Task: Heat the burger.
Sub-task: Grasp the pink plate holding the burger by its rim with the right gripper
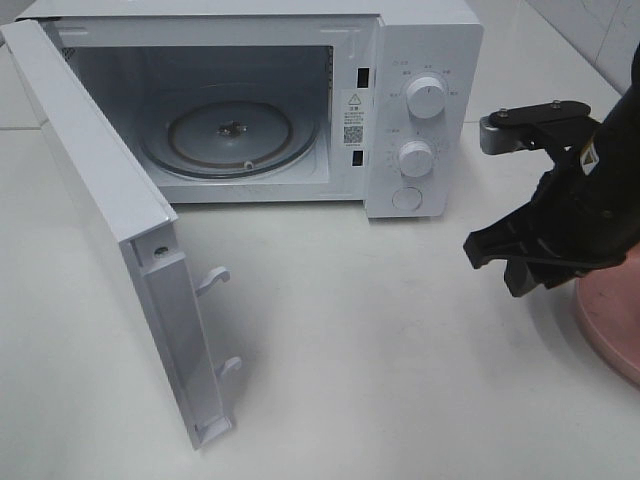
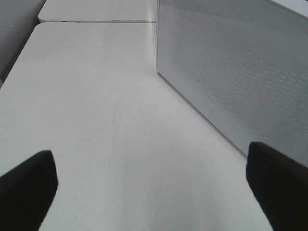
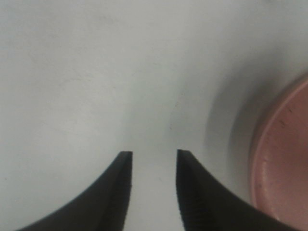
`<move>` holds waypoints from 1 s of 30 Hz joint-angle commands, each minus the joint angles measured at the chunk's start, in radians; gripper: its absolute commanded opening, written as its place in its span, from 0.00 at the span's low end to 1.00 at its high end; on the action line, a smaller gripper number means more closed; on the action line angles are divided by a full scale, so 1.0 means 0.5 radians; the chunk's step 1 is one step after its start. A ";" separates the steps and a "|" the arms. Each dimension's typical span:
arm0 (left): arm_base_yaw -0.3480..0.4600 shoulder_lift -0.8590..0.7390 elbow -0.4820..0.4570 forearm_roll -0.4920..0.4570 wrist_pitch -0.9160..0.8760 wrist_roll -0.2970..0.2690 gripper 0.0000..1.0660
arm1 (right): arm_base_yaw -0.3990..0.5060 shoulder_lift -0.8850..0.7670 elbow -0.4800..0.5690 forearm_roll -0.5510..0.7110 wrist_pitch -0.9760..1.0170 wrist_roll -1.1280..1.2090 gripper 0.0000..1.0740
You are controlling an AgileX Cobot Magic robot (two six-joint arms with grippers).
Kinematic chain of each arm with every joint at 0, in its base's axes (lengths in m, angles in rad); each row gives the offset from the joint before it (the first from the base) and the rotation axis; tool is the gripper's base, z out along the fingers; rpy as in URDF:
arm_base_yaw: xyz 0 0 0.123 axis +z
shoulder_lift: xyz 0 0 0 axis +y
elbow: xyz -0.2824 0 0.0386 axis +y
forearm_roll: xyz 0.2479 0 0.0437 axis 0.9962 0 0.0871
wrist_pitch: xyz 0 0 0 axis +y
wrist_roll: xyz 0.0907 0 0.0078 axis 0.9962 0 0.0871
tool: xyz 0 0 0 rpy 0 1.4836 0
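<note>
The burger is out of view in every frame. The white microwave stands at the back with its door swung wide open to the left. Its glass turntable is bare. My right gripper hovers low over the table, right of the microwave and just left of a round pink plate. In the right wrist view its fingers stand a little apart with nothing between them, and the plate's rim is beside them. My left gripper is wide open and empty, beside the door's mesh outer face.
The microwave has two knobs and a push button on its right panel. The open door juts toward the front left, with latch hooks on its edge. A second table top adjoins at the back.
</note>
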 commanded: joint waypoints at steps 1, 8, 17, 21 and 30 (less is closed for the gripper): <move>0.006 -0.010 0.000 -0.020 0.008 -0.014 0.94 | -0.084 -0.018 0.000 -0.030 0.114 -0.160 0.67; 0.006 -0.010 0.000 -0.020 0.008 -0.014 0.94 | -0.220 -0.018 0.000 -0.102 0.116 -0.280 0.92; 0.006 -0.010 0.000 -0.020 0.008 -0.014 0.94 | -0.420 -0.008 0.000 -0.132 -0.008 -0.252 0.90; 0.006 -0.010 0.000 -0.020 0.008 -0.014 0.94 | -0.478 0.080 0.000 -0.126 -0.084 -0.248 0.89; 0.006 -0.010 0.000 -0.020 0.008 -0.014 0.94 | -0.478 0.312 0.000 -0.136 -0.242 -0.184 0.87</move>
